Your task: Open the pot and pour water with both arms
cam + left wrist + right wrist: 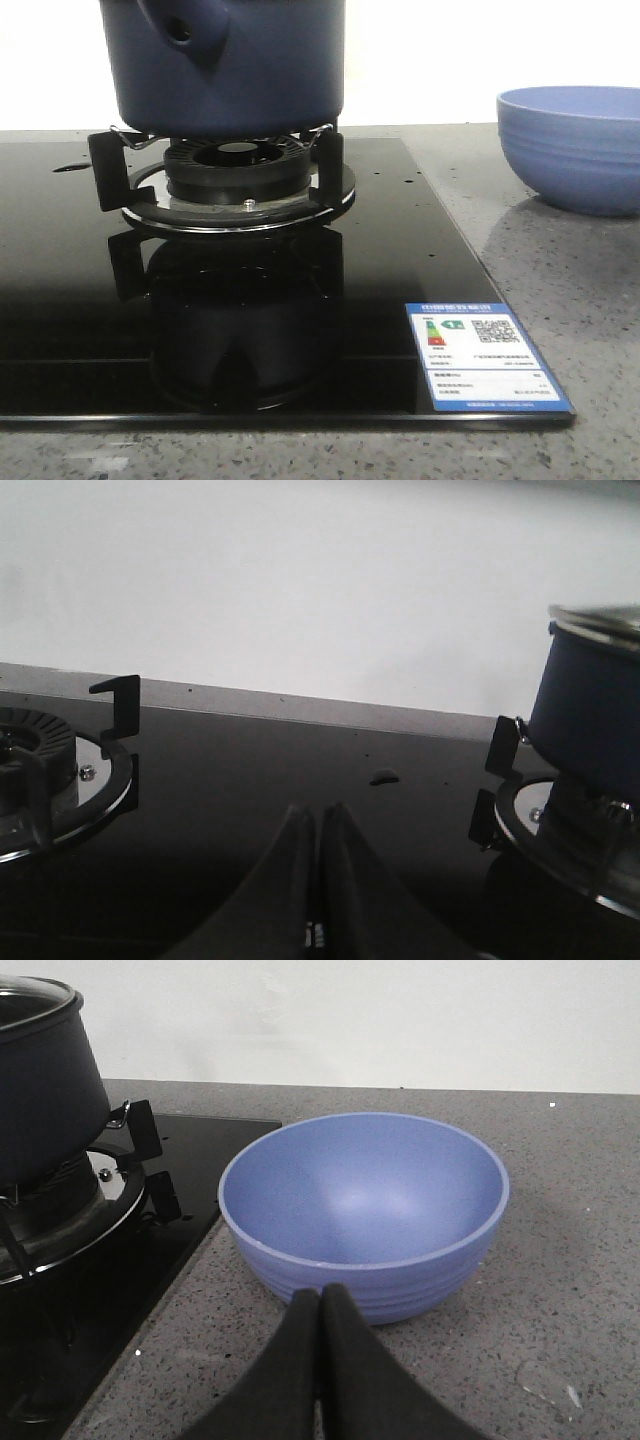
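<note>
The dark navy pot (230, 65) stands on the burner stand (238, 185) of the black glass hob, its hollow handle stub (185, 30) toward the camera. It also shows as the pot (590, 710) with a glass lid rim (600, 620) and as the pot (45, 1090) with the lid (35, 1000) on it. My left gripper (319, 815) is shut and empty, low over the hob between two burners. My right gripper (320, 1295) is shut and empty, just in front of the light-blue ribbed bowl (365, 1210). Neither gripper shows in the front view.
The light-blue bowl (572, 145) sits on the speckled grey counter (590, 290) right of the hob. A second burner (45, 770) lies left of the left gripper. A blue-and-white energy label (485, 355) is stuck on the hob's front right corner. A white wall runs behind.
</note>
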